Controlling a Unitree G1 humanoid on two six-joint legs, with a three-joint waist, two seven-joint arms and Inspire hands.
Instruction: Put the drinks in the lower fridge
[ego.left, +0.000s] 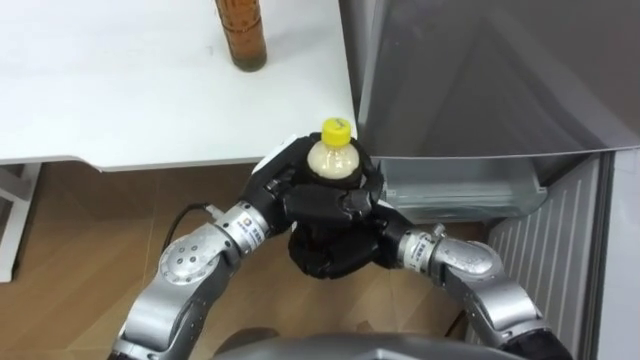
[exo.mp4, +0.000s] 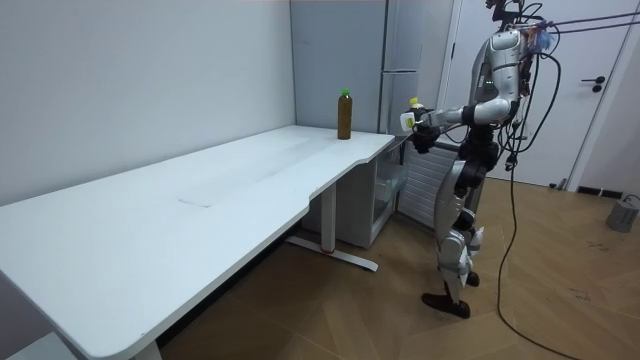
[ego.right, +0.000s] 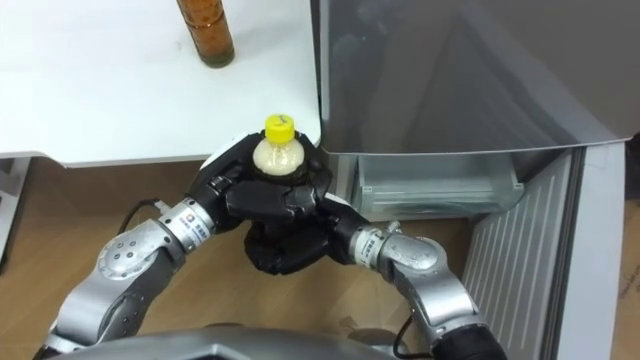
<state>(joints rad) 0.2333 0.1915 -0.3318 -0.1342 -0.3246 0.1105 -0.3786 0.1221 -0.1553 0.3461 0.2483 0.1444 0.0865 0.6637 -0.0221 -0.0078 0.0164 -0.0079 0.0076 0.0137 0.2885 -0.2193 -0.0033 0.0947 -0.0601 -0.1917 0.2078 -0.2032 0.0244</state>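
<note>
A pale drink bottle with a yellow cap (ego.left: 333, 156) stands upright in my left hand, just off the white table's corner. My left hand (ego.left: 272, 186) wraps it from the left and hides the lower body; my right hand (ego.left: 358, 208) is closing just below that hand. A brown tea bottle (ego.left: 240, 34) stands on the table near its far edge. To the right, the lower fridge compartment is open, showing a clear drawer (ego.left: 462, 186). In the room view I stand at the table's end in front of the fridge (exo.mp4: 402, 90), holding the bottle (exo.mp4: 409, 118) at chest height.
The white table (ego.left: 110, 90) fills the upper left, its corner close to my hands. The open fridge door (ego.left: 565, 255), ribbed on its inside, stands at the right. Wood floor lies below. A small grey bucket (exo.mp4: 622, 213) sits by the far wall.
</note>
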